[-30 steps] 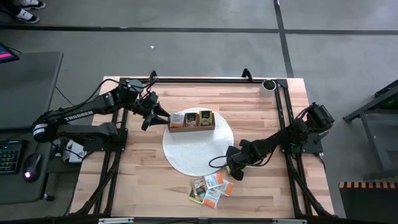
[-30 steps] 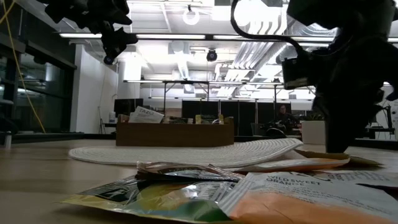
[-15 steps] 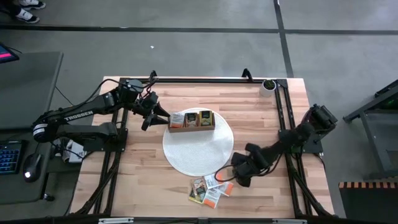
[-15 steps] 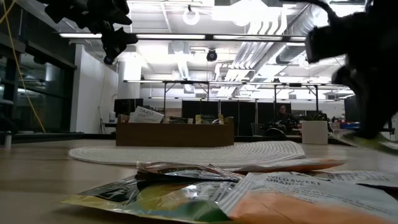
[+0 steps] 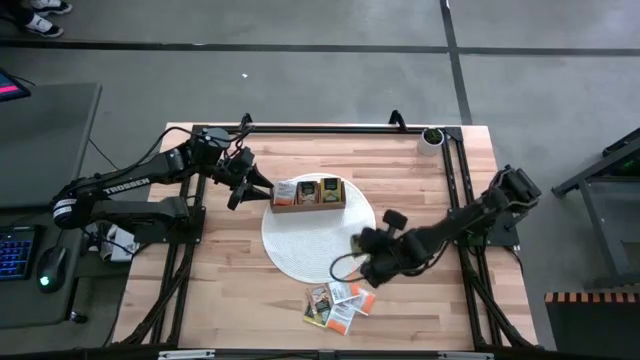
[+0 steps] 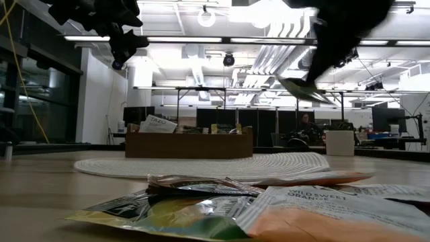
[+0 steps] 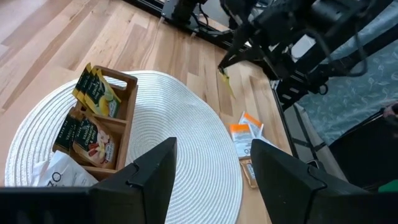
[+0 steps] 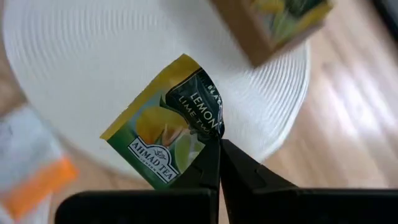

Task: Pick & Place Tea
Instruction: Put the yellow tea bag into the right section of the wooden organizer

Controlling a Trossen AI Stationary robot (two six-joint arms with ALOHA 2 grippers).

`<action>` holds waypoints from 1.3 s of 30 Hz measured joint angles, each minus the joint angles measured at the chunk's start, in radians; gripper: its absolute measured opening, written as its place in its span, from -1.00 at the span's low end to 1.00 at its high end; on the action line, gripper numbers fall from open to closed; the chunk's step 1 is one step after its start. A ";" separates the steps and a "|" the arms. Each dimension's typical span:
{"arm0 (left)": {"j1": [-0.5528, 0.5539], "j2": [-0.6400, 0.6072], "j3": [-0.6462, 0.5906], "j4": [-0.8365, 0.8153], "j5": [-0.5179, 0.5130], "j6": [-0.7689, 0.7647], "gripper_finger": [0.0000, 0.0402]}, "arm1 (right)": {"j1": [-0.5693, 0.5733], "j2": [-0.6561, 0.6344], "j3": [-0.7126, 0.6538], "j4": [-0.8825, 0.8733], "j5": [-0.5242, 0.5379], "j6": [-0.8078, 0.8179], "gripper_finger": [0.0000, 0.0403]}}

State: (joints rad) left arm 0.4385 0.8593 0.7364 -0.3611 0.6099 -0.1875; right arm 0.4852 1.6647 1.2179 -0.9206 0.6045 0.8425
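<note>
A green and yellow tea packet (image 8: 169,134) hangs in the air over the right edge of the round white mat (image 5: 300,250), with my right gripper (image 5: 358,243) shut on it. Several more tea packets (image 5: 338,303) lie in a loose pile on the wood near the table's front edge. A brown wooden box (image 5: 308,193) with packets standing in its compartments rests on the far part of the mat. My left gripper (image 7: 211,180) hovers open and holding nothing beside the box's left end. My right gripper pinches one corner (image 8: 214,132) of the green and yellow packet between its two fingertips. The fingers slant down from the table's right side. The packet is lifted clear of table and mat (image 6: 304,89), tilted, reaching out past the fingertips.
A small white pot with a plant (image 5: 432,136) stands at the far right corner. Bare wood lies left and right of the mat. The dark frame rails (image 5: 462,220) run along both table sides.
My right gripper has risen from beside the pile near the front edge and swung toward the mat and the box, tipping less steeply downward. The green and yellow packet has come up with it, lifted clear of the table. The pile stays where it was.
</note>
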 joint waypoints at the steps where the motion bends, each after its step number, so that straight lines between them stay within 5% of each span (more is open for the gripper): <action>1: 0.000 0.000 0.000 0.000 0.000 0.000 0.02 | -0.014 0.000 0.015 0.003 0.018 -0.020 -1.00; 11: 0.000 0.000 0.000 0.000 -0.001 0.000 0.02 | -0.195 -0.001 0.118 0.048 0.181 -0.290 -1.00; 19: 0.000 0.000 0.000 0.000 -0.002 0.001 0.02 | -0.327 -0.001 0.118 0.217 0.205 -0.500 -1.00; 39: 0.000 0.000 0.000 -0.009 0.001 0.003 0.02 | -0.500 0.192 0.107 0.471 0.066 -0.609 -1.00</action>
State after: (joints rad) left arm 0.4384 0.8592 0.7368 -0.3705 0.6113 -0.1841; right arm -0.0145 1.8568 1.3251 -0.4497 0.6706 0.2340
